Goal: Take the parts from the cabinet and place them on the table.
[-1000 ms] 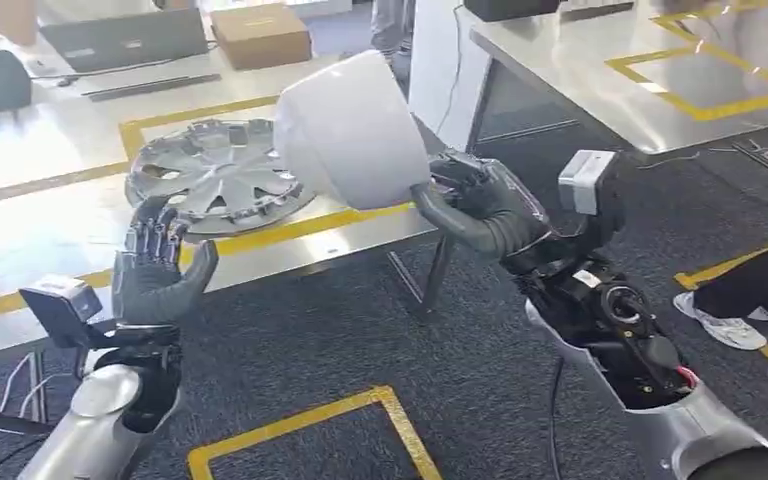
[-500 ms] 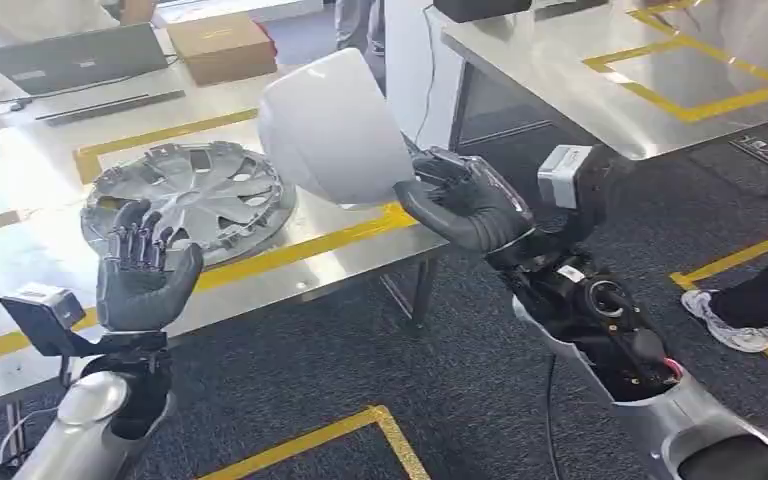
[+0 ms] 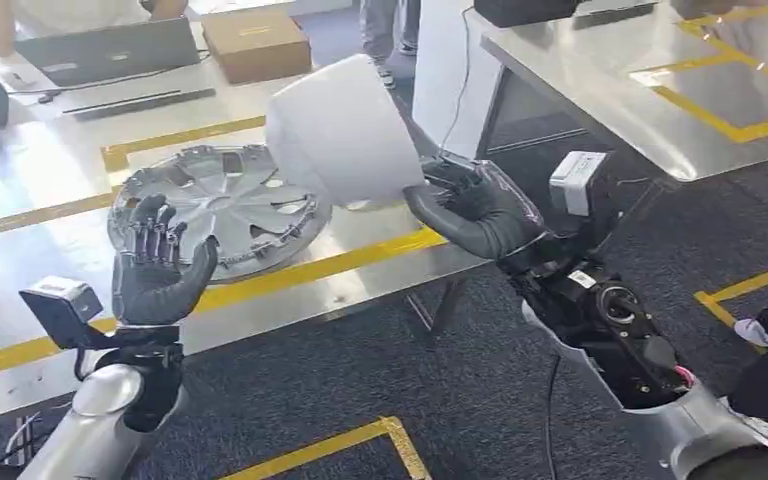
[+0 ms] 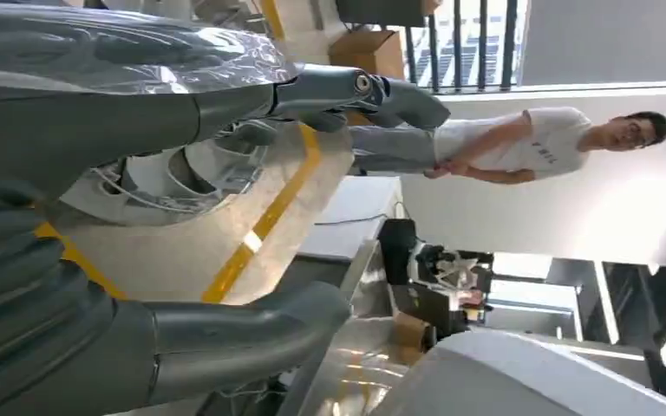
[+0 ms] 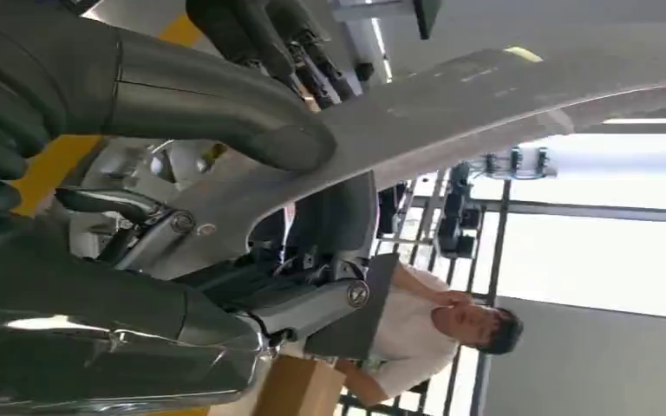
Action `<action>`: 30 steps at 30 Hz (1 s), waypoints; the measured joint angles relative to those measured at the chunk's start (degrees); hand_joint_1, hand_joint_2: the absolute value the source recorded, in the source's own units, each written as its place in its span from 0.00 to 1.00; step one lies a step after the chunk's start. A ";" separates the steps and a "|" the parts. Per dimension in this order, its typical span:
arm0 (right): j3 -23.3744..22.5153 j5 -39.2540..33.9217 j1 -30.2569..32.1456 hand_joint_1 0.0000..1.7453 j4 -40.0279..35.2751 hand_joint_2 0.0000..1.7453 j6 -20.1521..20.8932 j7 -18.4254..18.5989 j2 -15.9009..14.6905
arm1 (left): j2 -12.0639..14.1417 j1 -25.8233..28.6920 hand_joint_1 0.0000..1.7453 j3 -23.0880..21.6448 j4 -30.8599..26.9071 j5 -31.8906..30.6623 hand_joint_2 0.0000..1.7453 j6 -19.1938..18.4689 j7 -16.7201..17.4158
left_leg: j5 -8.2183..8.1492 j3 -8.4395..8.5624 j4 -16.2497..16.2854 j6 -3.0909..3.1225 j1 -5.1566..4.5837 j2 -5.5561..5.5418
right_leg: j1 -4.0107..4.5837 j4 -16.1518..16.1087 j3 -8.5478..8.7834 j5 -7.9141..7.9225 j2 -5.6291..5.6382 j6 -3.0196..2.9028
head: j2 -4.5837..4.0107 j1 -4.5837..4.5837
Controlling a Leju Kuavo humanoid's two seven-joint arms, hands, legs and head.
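Hubcap (image 3: 218,205) occupies the marked table (image 3: 20,235) area.

High forward-down head view; two turned, close wrist views sharing the steel table (image 3: 290,290) beyond.

Both silver arms end in a dark grey hand, left hand (image 3: 155,270) and right hand (image 3: 480,210), each wrist carrying a boxy grey camera block, with black open mechanics and red wiring behind the right hand.

White curved part (image 3: 340,130) tilted, held above table edge (image 3: 290,290), silver hubcap (image 3: 220,205) flat on table
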 joint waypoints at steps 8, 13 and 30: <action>0.02 0.70 -0.06 1.00 0.02 1.00 -0.13 -0.02 0.00 | 0.11 -0.46 0.00 0.00 0.02 -0.42 1.00 -0.02 -0.13 | -3.96 -3.63 6.85 -2.07 -0.20 0.08 | -0.10 -3.09 2.02 -0.47 -0.28 -2.33 | 0.00 -1.31; 0.22 0.72 0.06 1.00 0.09 1.00 0.20 -0.07 0.00 | 0.24 -0.16 0.00 0.00 0.07 -0.57 1.00 0.02 -0.18 | -5.58 -9.17 16.72 -1.98 -0.20 0.52 | 0.35 -3.07 2.13 -0.78 -1.99 -2.61 | 0.00 -2.62; 0.24 0.57 -0.38 1.00 0.81 1.00 0.42 -0.52 0.00 | 0.44 -0.48 0.00 0.00 -0.09 -0.83 1.00 0.50 -0.07 | -0.89 0.31 0.43 0.20 -0.13 -3.29 | -0.23 3.92 -1.95 -1.34 0.33 0.49 | 0.00 -0.33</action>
